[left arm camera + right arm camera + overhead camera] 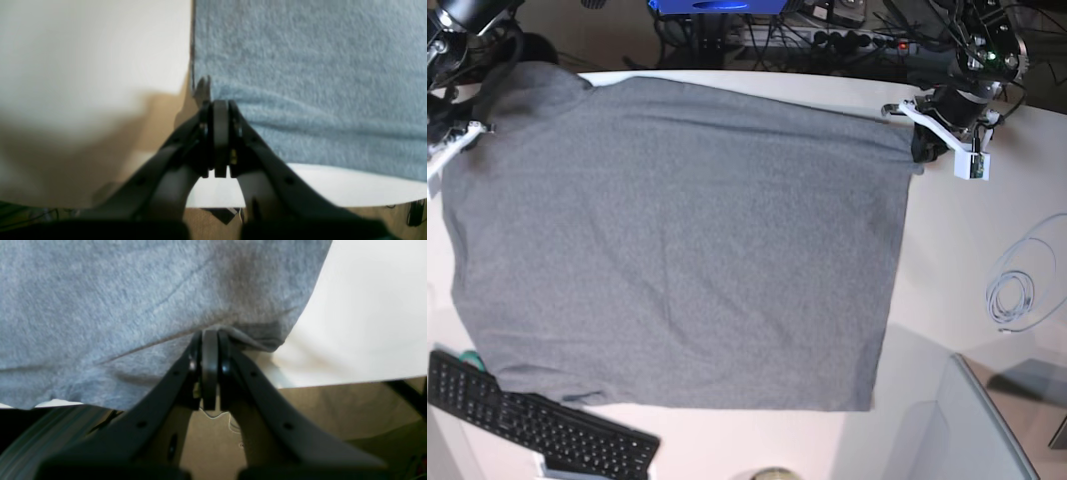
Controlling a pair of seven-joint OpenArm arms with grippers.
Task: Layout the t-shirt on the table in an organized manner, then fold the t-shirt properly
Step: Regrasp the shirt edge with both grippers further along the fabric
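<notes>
Both top corners of the shirt are clamped by left gripper and right gripper; spreading is underway, and an even outward pull seems needed next.

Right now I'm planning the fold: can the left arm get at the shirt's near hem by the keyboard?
Probably not as things stand. The left pincer is shut on the far corner of the t-shirt, so it is occupied. The near hem lies across open table, with the keyboard right against its left part.
</notes>
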